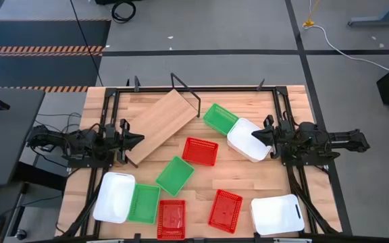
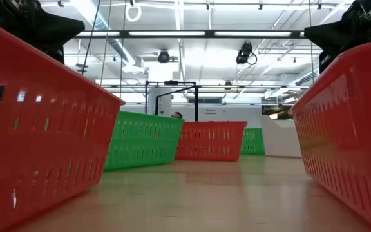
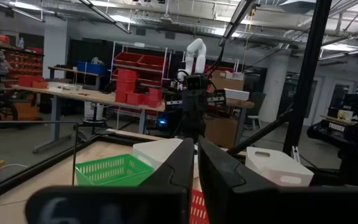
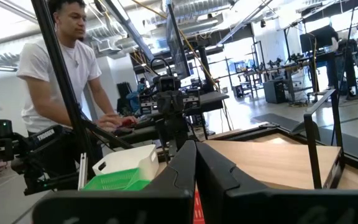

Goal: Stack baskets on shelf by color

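Observation:
The shelf (image 1: 164, 123), a light-wood plank with black wire ends, lies slanted on the far left of the table. Nine baskets are scattered singly: green (image 1: 220, 118), white (image 1: 248, 140) and red (image 1: 200, 151) at centre right; green (image 1: 175, 175) in the middle; white (image 1: 115, 197), green (image 1: 144, 203), two red (image 1: 171, 219) (image 1: 225, 210) and white (image 1: 277, 214) along the near edge. My left gripper (image 1: 139, 140) is shut and hovers by the plank's near-left end. My right gripper (image 1: 255, 135) is shut and hovers over the white basket's edge.
A black frame (image 1: 194, 88) runs around the tabletop's far and side edges. Bare wood shows between the middle green basket and the right arm. In the low view, red baskets (image 2: 37, 122) (image 2: 350, 122) stand close on both sides. A person (image 4: 61, 74) stands beyond the table.

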